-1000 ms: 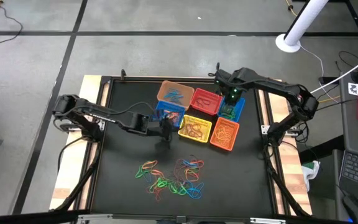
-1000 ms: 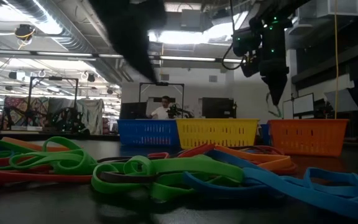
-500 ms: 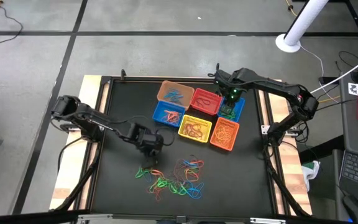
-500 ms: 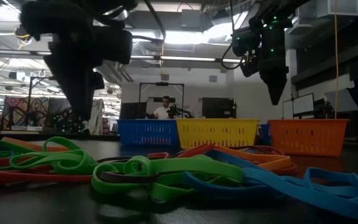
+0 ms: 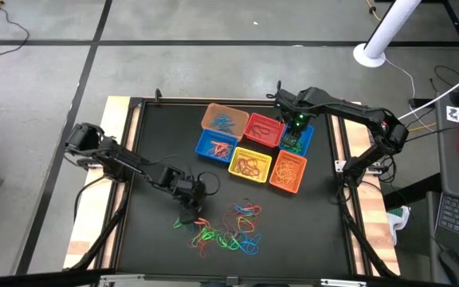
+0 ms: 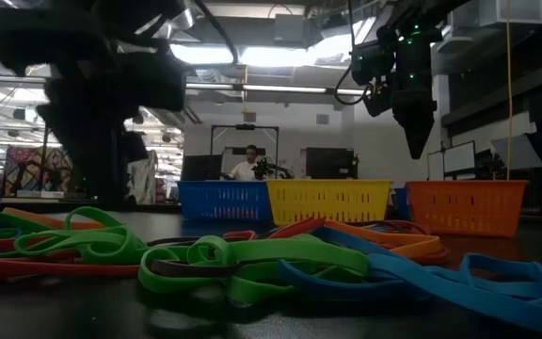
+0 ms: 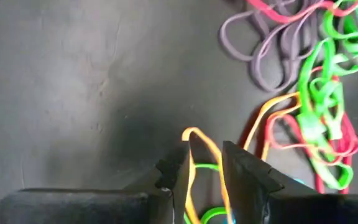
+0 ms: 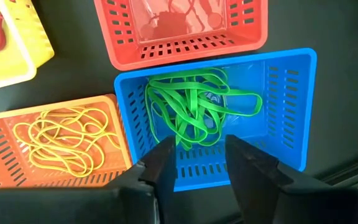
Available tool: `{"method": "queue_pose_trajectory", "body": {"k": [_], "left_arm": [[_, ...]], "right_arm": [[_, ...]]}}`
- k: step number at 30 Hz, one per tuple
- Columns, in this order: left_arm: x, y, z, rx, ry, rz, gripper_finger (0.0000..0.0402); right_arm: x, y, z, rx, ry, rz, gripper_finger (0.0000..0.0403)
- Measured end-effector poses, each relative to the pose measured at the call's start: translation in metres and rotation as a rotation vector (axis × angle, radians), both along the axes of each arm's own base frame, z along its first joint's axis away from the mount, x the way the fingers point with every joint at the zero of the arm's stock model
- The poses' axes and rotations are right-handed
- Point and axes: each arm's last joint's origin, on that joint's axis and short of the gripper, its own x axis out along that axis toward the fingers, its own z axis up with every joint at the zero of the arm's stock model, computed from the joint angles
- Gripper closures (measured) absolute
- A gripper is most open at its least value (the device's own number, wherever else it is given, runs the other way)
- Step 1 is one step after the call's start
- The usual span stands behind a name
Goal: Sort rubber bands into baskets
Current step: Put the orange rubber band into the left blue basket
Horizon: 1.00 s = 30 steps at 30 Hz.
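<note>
A loose pile of rubber bands (image 5: 225, 227) in red, orange, green and blue lies on the black mat near the table's front. My left gripper (image 5: 191, 211) is low over the pile's left end, pointing steeply down. Its fingers stand open on either side of an orange band (image 7: 196, 142). Six baskets stand in a cluster at the far middle. My right gripper (image 5: 296, 131) hangs open above the right-hand blue basket (image 8: 291, 106), well clear of the green bands (image 8: 191, 106) lying in it. My left gripper has a raised loop of the orange band (image 7: 191, 155) running between its two fingers, which come slanting from above. A gap shows between the fingertips, and I cannot tell whether either finger touches the band. The rest of the band lies on the mat.
The other baskets are tan-orange (image 5: 224, 118), red (image 5: 263, 127), blue (image 5: 216, 145), yellow (image 5: 250, 164) and orange (image 5: 288, 171), and each holds bands. Bare black mat lies to the left of the pile and between it and the baskets. A person shows far off in the room (image 6: 248, 162).
My left gripper has moved from beside the left blue basket toward the table's near edge. It has come down to the left end of the pile and tipped to point more steeply downward. A thin band that hung below my right gripper shows there no longer.
</note>
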Motion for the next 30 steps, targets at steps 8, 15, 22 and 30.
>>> {"method": "queue_pose_trajectory", "body": {"k": [8, 15, 22, 30], "left_arm": [[-0.009, 0.002, -0.016, 0.001, -0.011, 0.011, 0.0314], [-0.010, 0.000, -0.025, 0.016, 0.001, 0.008, 0.0314], [-0.006, -0.004, -0.029, 0.037, -0.024, -0.031, 0.0316], [-0.005, -0.003, -0.028, 0.040, -0.041, -0.019, 0.0395]], "right_arm": [[0.000, 0.000, 0.000, 0.000, 0.000, 0.000, 0.0265], [0.000, 0.000, 0.000, 0.001, 0.001, 0.000, 0.0265], [0.000, 0.000, 0.000, -0.002, -0.003, 0.000, 0.0265], [0.002, -0.002, 0.000, -0.014, -0.024, 0.000, 0.0265]]}}
